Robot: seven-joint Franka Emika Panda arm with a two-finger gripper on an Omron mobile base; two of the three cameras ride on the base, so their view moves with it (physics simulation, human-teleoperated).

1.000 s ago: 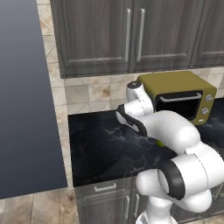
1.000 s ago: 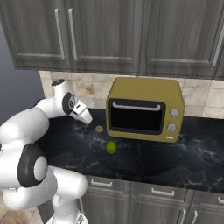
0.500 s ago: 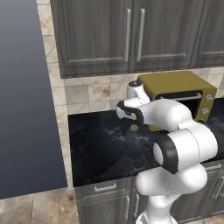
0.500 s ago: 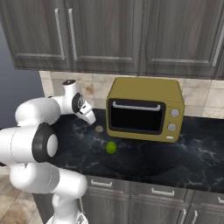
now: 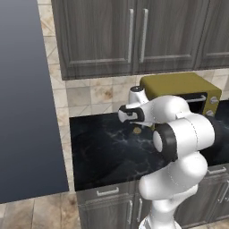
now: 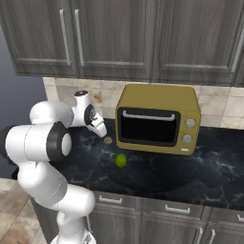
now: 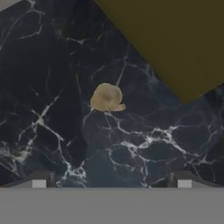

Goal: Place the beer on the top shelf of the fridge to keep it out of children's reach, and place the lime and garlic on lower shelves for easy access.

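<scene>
The garlic (image 7: 107,97), a small tan bulb, lies on the black marble counter (image 7: 52,78) just off the microwave's left front corner. My gripper (image 7: 111,181) hangs above it, open, with nothing between the fingertips (image 7: 39,180). From the right base the gripper (image 6: 101,130) points down, a little left of and above the garlic (image 6: 108,140). The yellow-green lime (image 6: 121,160) rests further forward on the counter. From the left base the gripper (image 5: 134,120) is over the garlic (image 5: 137,130), and the fridge (image 5: 27,103) shows its plain grey door, shut. The beer is out of view.
An olive-yellow microwave (image 6: 157,119) stands on the counter right of the garlic, its corner close to the gripper. Dark wood-grain cupboards (image 6: 119,38) hang above. Drawers (image 6: 114,202) run beneath the counter edge. My own white arm (image 5: 183,134) bulks in front.
The gripper has moved right and down toward the garlic, staying open. The arm's elbow has risen higher above the base. Garlic and lime have not moved.
</scene>
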